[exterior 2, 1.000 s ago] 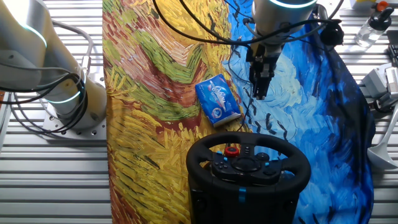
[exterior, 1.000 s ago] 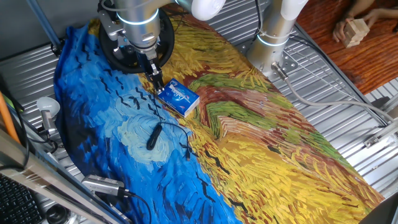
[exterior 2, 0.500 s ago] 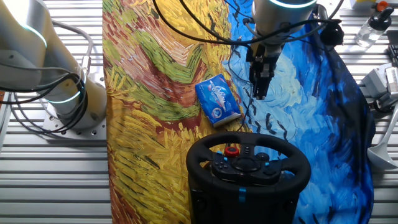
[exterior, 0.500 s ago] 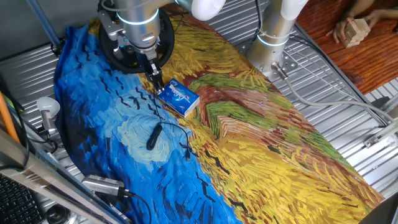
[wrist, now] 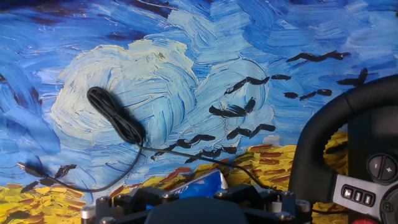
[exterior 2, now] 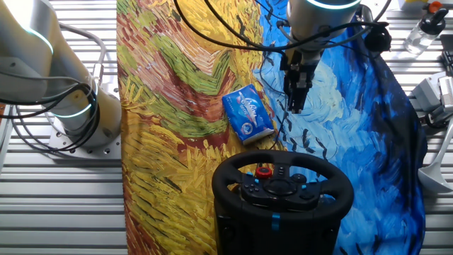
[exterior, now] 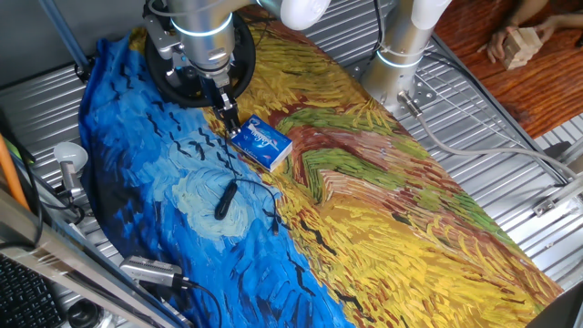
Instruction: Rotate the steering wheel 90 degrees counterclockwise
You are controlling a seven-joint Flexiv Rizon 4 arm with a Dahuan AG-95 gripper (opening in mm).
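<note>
While gripper (exterior 2: 298, 106) hangs apart from it, jaw state unclear, steering wheel (exterior 2: 283, 185): black thick rim, grey spokes, red hub btn.

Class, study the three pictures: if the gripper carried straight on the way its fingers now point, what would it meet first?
The gripper points down, so it would probably first meet the painted cloth beside the blue box, short of the steering wheel. A thin black cable lies nearby; depth is unclear.
</note>
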